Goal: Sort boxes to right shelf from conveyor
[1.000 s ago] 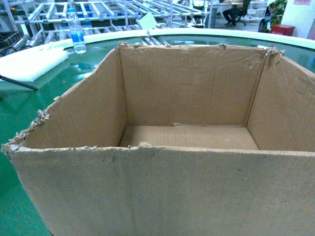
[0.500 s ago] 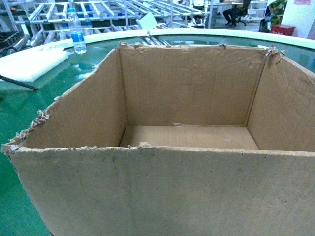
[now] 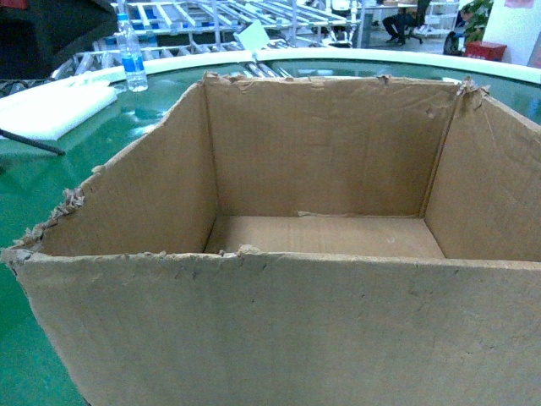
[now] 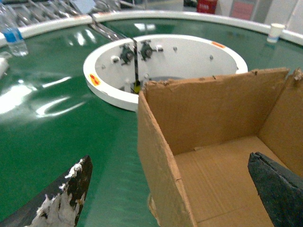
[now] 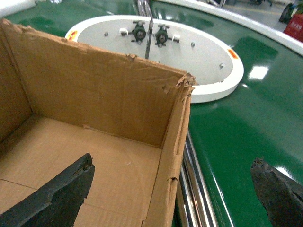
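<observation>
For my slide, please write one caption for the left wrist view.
Open left gripper straddles the left wall of the empty cardboard box on the green conveyor.

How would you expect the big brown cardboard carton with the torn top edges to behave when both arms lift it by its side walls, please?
The big brown cardboard carton looks empty, so probably light. Its open top and ragged rims suggest the walls may flex or tear between the fingers. On the glossy dark-green conveyor belt it would likely slide easily.

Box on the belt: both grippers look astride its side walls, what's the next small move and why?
Probably close both grippers onto the walls. The left gripper and right gripper are open, each with one finger inside the box and one outside over the belt, gripping nothing yet.
</observation>
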{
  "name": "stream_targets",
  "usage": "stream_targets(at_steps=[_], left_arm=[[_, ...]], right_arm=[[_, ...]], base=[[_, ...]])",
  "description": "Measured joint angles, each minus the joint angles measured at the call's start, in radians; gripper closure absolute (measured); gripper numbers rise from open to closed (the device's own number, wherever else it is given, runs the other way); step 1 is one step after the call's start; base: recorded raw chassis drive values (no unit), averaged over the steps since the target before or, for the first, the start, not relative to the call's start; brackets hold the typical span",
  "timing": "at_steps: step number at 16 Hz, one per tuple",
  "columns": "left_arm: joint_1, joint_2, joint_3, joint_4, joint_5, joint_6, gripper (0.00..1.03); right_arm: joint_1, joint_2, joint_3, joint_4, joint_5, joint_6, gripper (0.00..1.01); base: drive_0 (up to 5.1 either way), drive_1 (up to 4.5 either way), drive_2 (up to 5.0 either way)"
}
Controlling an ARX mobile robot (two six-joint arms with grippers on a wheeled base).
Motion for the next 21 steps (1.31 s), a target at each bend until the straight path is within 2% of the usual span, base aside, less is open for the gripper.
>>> stream_targets(at_steps=[2, 4, 6, 8, 13, 14, 16, 19, 21], left_arm=[[-0.01, 0.092, 0.092, -0.082, 0.067, -0.002, 0.05], [-0.029, 0.162, 0.125, -0.196, 0.071, -0.008, 0.05], [-0.049, 0.18, 0.124, -0.296, 0.069, -0.034, 0.05], [-0.074, 0.176, 0.091, -0.322, 0.044, -0.057, 0.05], [-0.078, 0.205, 0.062, -0.31, 0.033, -0.076, 0.05], [-0.078, 0.209, 0.059, -0.309, 0.029, -0.084, 0.11], [-0.078, 0.21, 0.055, -0.311, 0.034, -0.112, 0.76], [-0.079, 0.203, 0.053, -0.314, 0.013, -0.131, 0.91], [-0.079, 0.201, 0.051, -0.314, 0.006, -0.135, 0.94]], right_arm=[[-0.002, 0.121, 0.086, -0.053, -0.009, 0.018, 0.03], [-0.002, 0.178, 0.102, -0.073, -0.005, 0.027, 0.03], [-0.011, 0.188, 0.102, -0.085, 0.004, 0.037, 0.03], [-0.014, 0.198, 0.063, -0.071, 0.008, 0.073, 0.03], [-0.017, 0.222, 0.055, -0.047, 0.008, 0.088, 0.03], [-0.022, 0.224, 0.053, -0.042, 0.009, 0.095, 0.07], [-0.021, 0.212, 0.044, -0.041, 0.009, 0.095, 0.73], [-0.021, 0.207, 0.042, -0.041, 0.017, 0.098, 0.89], [-0.021, 0.206, 0.04, -0.042, 0.016, 0.102, 0.93]], base=[[0.0, 0.0, 0.0], [0.0, 0.0, 0.0], [0.0, 0.0, 0.0], [0.0, 0.0, 0.0], [0.0, 0.0, 0.0], [0.0, 0.0, 0.0], [0.0, 0.0, 0.0], [0.0, 0.0, 0.0], [0.0, 0.0, 0.0]])
